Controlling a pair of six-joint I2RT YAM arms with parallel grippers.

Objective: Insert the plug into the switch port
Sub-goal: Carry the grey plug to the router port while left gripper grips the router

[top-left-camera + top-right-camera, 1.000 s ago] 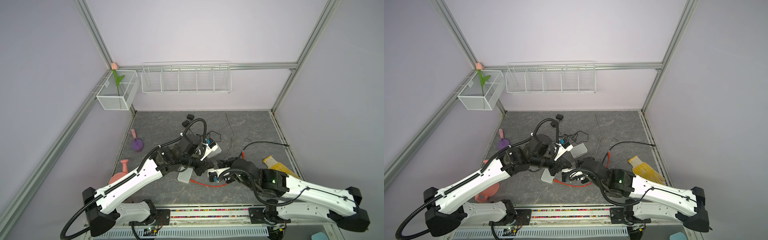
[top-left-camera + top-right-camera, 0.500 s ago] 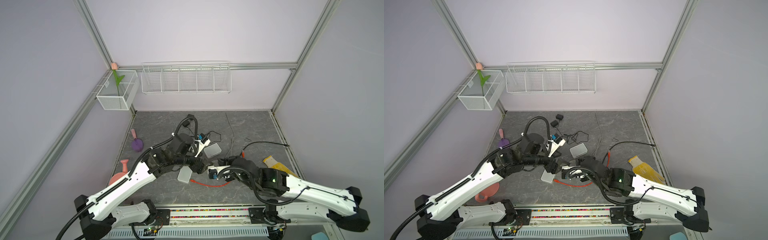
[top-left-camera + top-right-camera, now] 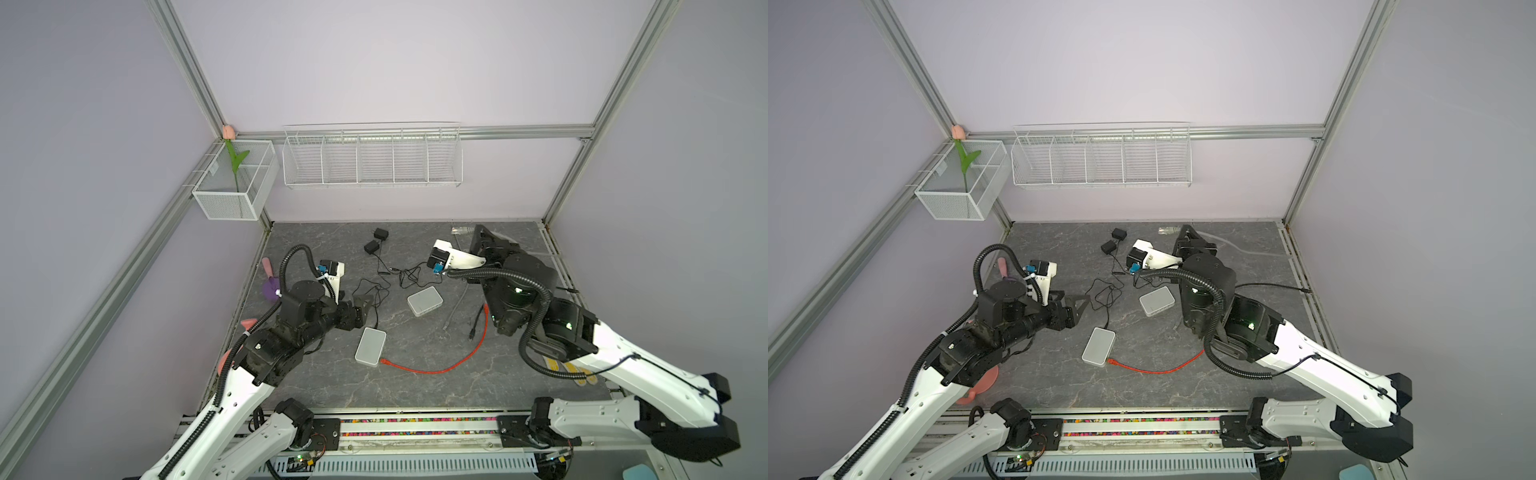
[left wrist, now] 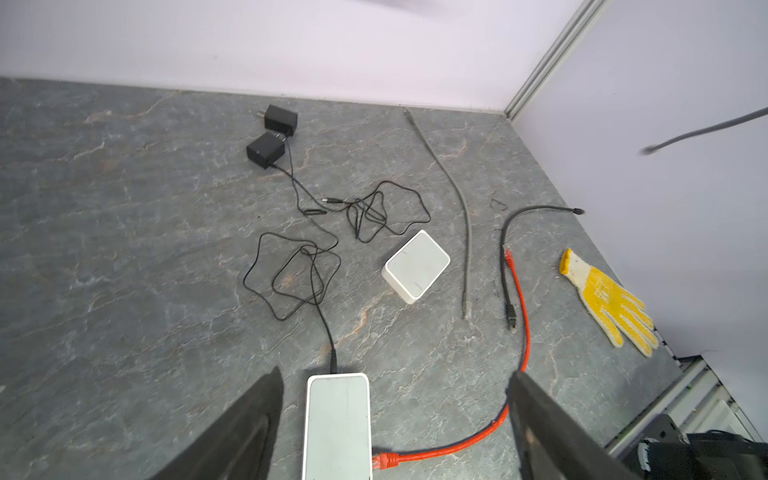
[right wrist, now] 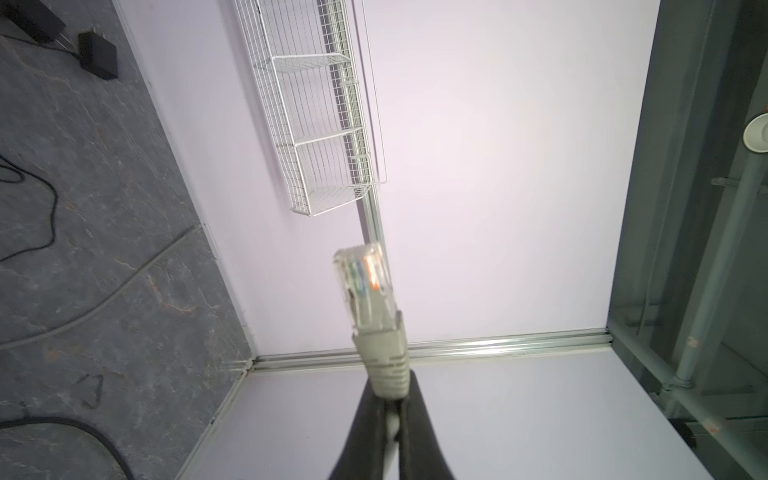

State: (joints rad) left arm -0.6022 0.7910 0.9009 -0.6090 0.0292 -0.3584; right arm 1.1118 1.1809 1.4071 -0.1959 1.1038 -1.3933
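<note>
The right gripper (image 5: 390, 399) is pressed together on a light grey network cable (image 5: 384, 365), just behind its clear plastic plug (image 5: 365, 282). The plug sticks out past the fingertips and hangs in the air. In a top view the plug (image 3: 462, 229) is above the back edge of the dark grey marbled bench (image 3: 415, 395), toward the back right corner. It is well apart from both switch boxes.

The left gripper (image 4: 395, 374) has its jaws wide apart and holds nothing. It is over the left half of the bench. In the left wrist view the long flat white switch box (image 4: 337, 424) lies on the bench between the two black fingers (image 4: 249, 415), and they do not touch it. A thin black lead (image 4: 320, 316) goes into the back end of this box. The end of an orange-red cable (image 4: 517, 299) sits against its right side.

The small square white switch box (image 3: 424, 300) lies near the middle of the bench, with no cable in it. A tangle of thin black wire runs back from there to two black power adapters (image 3: 376, 241) near the back edge. A thicker black cable (image 4: 505, 257) lies beside the orange-red cable. A yellow knitted glove (image 4: 602, 295) lies near the right edge.
</note>
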